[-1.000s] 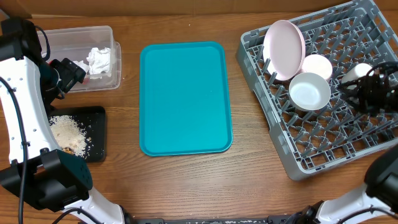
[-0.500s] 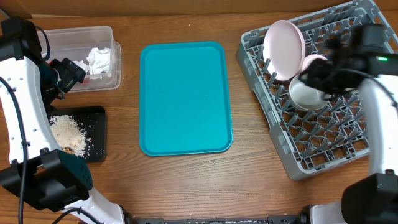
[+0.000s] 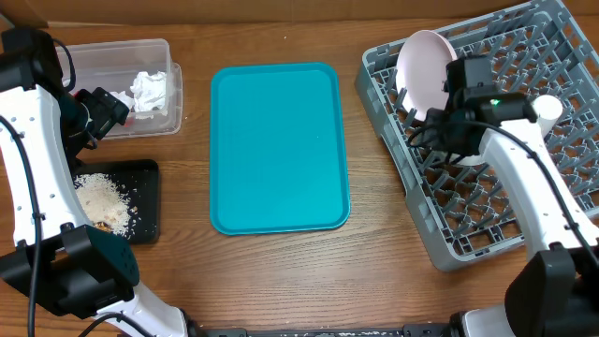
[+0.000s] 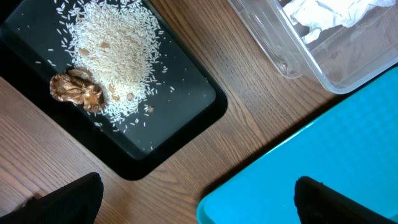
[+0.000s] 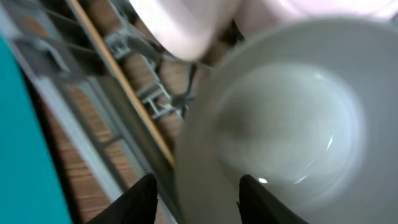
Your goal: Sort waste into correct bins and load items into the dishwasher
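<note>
The grey dish rack [image 3: 487, 220] at the right holds the large pinkish plate [image 3: 423, 67] upright and the small white cup [image 3: 548, 109]. My right gripper [image 3: 448, 131] hovers over the light grey bowl [image 5: 280, 137]. It is open, with its fingers [image 5: 196, 199] on either side of the bowl's rim. The pinkish plate [image 5: 180, 25] is just behind the bowl. My arm hides the smaller plate. My left gripper [image 3: 98, 109] is open and empty [image 4: 199, 205] between the clear tub [image 3: 94, 58] and the black tray [image 3: 145, 201]. The napkin [image 3: 148, 90] lies in the tub. Rice [image 4: 112, 50] and the brown food piece [image 4: 78, 90] lie in the black tray. A bit of the red wrapper shows in the tub.
The large teal tray [image 3: 279, 148] lies in the middle of the wooden table, and its corner shows in the left wrist view [image 4: 323, 143]. The rack's upright pegs surround the bowl. The clear tub [image 4: 292, 56] sits close to the black tray [image 4: 186, 112].
My right arm has swung left from the cup at the rack's right side to above the bowl. The left arm has not moved.
</note>
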